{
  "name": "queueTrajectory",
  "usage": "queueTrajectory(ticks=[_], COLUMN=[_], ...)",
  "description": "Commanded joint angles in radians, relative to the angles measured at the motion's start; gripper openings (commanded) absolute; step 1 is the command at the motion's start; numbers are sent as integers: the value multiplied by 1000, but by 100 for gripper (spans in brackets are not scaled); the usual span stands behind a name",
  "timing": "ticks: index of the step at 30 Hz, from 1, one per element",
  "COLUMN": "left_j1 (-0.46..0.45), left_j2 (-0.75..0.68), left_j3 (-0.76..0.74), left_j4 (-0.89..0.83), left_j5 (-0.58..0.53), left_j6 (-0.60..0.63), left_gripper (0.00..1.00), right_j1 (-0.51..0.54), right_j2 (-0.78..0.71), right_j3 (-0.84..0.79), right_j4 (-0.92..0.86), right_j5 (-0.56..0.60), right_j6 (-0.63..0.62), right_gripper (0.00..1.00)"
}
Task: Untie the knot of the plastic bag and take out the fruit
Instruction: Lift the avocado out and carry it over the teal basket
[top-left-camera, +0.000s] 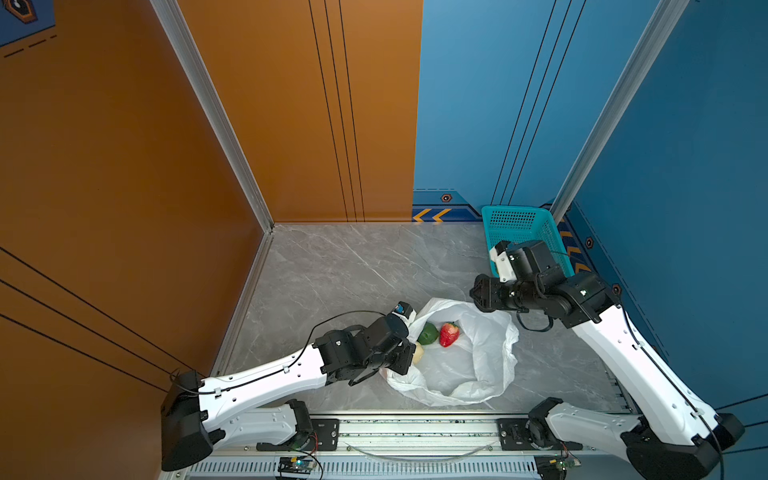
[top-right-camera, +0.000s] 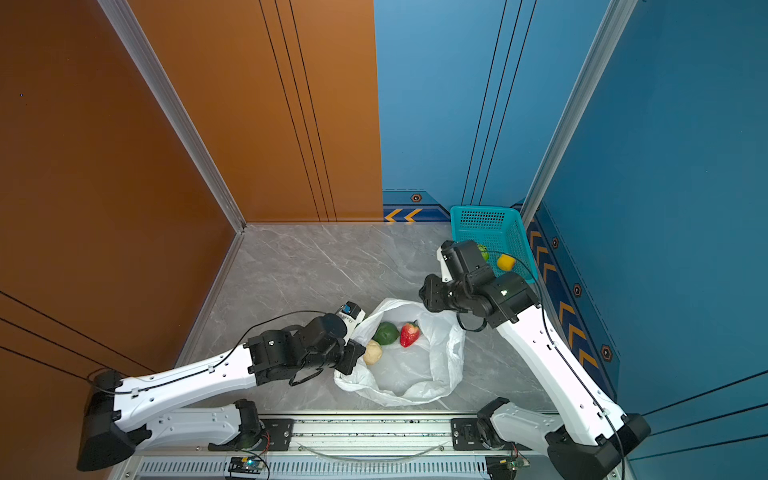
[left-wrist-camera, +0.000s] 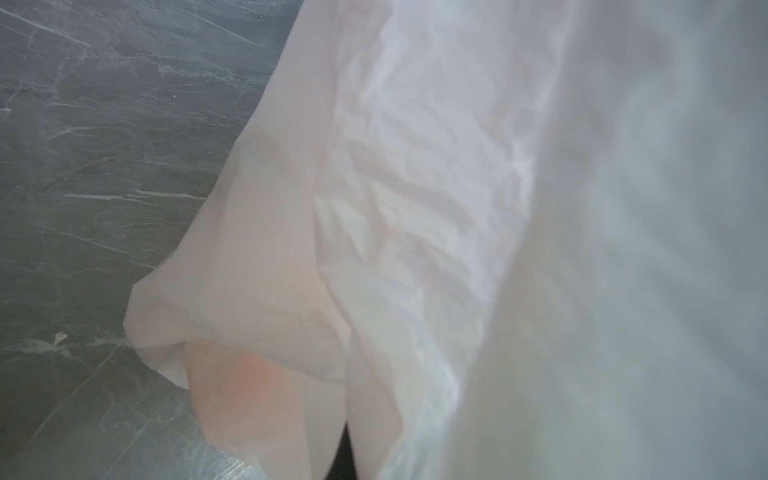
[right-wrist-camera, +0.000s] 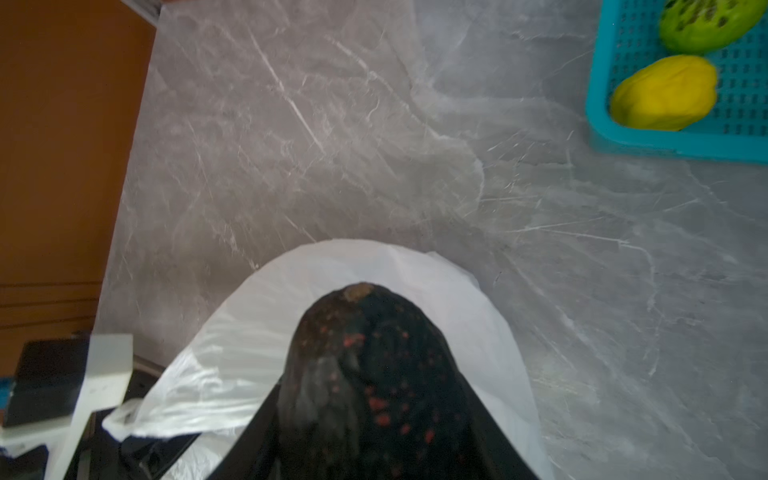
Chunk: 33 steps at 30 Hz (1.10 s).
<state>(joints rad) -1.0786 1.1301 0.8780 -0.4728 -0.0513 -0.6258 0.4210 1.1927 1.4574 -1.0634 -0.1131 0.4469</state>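
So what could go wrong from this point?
The avocado juts past the fingers of the right gripper and could slip out before reaching the basket. The left gripper seems to pinch only the thin rim of the plastic bag; if that slips, plastic may collapse over the mango, red fruit and cream fruit inside.

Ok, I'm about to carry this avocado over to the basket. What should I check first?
1. Bag mouth open: ok. The plastic bag gapes and no knot shows.
2. Grip on fruit: ok. The right gripper is closed on the avocado.
3. Bag held: ok. The left gripper is shut on the bag's rim.
4. Avocado clear of the bag: cannot tell. It is by the far rim, height unclear.
5. Room in the basket: ok. Only a striped melon and a yellow fruit are visible inside.
6. Bag emptied: not ok. A green fruit, a red fruit and a cream fruit remain.
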Motion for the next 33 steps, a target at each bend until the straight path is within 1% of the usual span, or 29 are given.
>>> queueTrajectory(ticks=[1,2,4,6,10,17,21,24,28,29,31,33], left_j1=[11,10,10,10,10,10,9,8,8,8,8,7], left_j2=[3,6,10,13,19,3,-9,-22,-30,-30,-33,-36], left_j3=[7,10,14,15,20,9,2,-5,-10,-11,-13,-14], left_j4=[16,16,16,19,23,30,30,31,31,31,31,31], left_j5=[-13,-12,-12,-8,-2,-9,-11,-16,-19,-19,-19,-19], left_j6=[-5,-3,-1,3,10,10,10,9,6,5,5,4], left_gripper=[0,0,0,0,0,0,0,0,0,0,0,0], right_j1=[-137,-190,-262,-309,-401,-485,-506,-516,-521,-521,-520,-519], right_j2=[61,82,138,209,374,664,783,818,834,832,821,804], right_j3=[50,54,73,103,176,329,401,402,381,373,358,345], right_j4=[30,58,98,126,183,229,228,228,229,228,229,230], right_j5=[-54,-69,-74,-41,-10,94,150,197,223,231,247,256], right_j6=[-94,-94,-105,-121,-137,-156,-171,-177,-185,-187,-186,-185], right_gripper=[29,29,29,29,29,29,31,38,55,62,72,78])
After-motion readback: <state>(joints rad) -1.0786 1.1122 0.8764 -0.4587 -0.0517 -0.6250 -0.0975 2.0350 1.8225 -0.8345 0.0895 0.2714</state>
